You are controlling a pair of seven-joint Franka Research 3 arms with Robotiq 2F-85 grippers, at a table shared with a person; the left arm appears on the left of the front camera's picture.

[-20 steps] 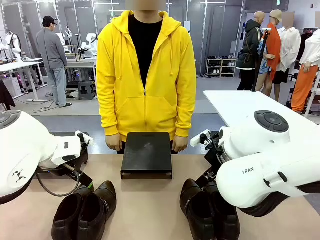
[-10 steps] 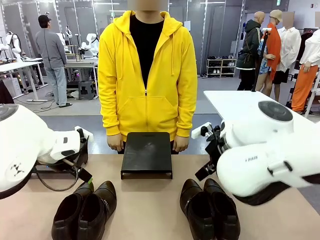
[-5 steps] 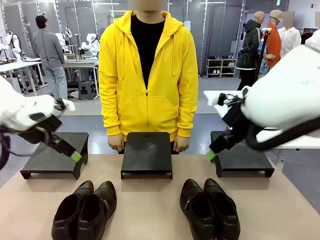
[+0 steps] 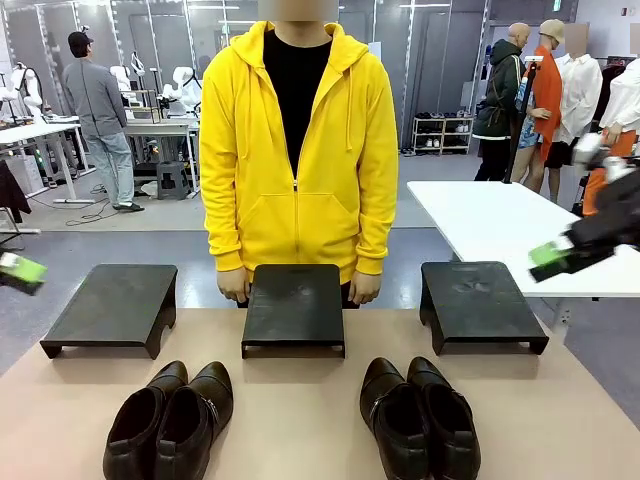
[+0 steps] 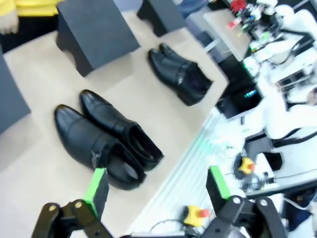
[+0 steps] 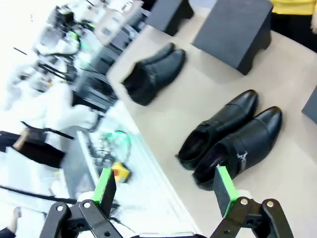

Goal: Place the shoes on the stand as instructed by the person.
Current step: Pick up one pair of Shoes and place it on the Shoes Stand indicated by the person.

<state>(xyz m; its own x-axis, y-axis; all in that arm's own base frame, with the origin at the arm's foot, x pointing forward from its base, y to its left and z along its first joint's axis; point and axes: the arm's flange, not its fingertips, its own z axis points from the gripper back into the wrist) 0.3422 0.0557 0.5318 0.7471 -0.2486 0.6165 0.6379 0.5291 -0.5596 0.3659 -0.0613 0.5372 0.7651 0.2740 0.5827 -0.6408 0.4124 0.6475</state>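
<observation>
- Beige desk (image 4: 300, 400) carries three black stands in a row; the person (image 4: 298, 150) in yellow waits behind the middle stand (image 4: 294, 300), hands low at its far edge.
- Both arms have pulled back to the sides, so the left stand (image 4: 112, 300) and the right stand (image 4: 478, 300) are now uncovered.
- Left claw (image 5: 156, 181) and right claw (image 6: 166, 186) both stand apart and hold nothing.
- All shoes are on the near desk, none on a stand: left pair (image 4: 170, 420), right pair (image 4: 420, 415).
- I judge the robot now waits for the person's sign; no pointing is visible yet.
</observation>
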